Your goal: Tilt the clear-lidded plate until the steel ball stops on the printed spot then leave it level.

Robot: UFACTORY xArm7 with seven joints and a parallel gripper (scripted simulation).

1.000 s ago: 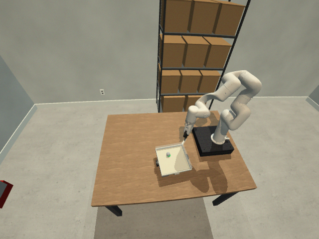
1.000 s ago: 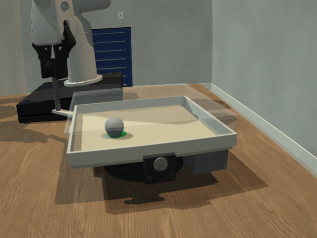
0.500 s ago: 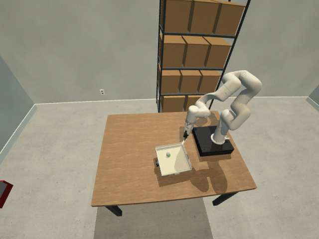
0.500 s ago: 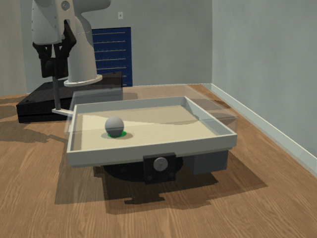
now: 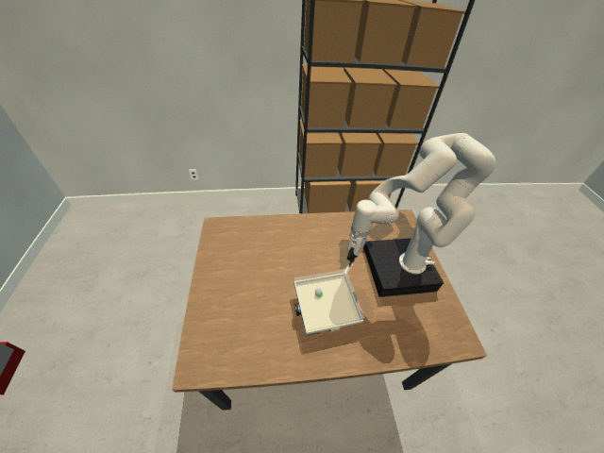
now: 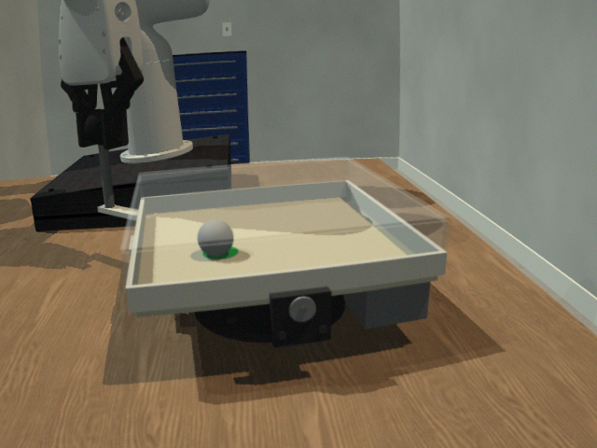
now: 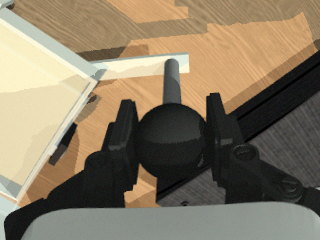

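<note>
The square plate (image 6: 279, 241) has a cream floor, grey rim and clear lid, and sits on a dark pivot base on the wooden table; it also shows in the overhead view (image 5: 328, 302). The steel ball (image 6: 215, 237) rests on the green printed spot (image 6: 219, 252), near the plate's left side; the ball also shows in the overhead view (image 5: 318, 293). A thin upright handle rod (image 6: 104, 175) with a dark round knob (image 7: 170, 139) rises from a tab at the plate's far left corner. My gripper (image 7: 172, 116) is shut on that knob (image 6: 95, 126). The plate looks about level.
The arm's black base block (image 5: 402, 265) stands just behind the plate. A dark bracket with a round knob (image 6: 301, 311) sits under the plate's front edge. A shelf rack of cardboard boxes (image 5: 370, 97) stands beyond the table. The table's right edge runs close to the plate.
</note>
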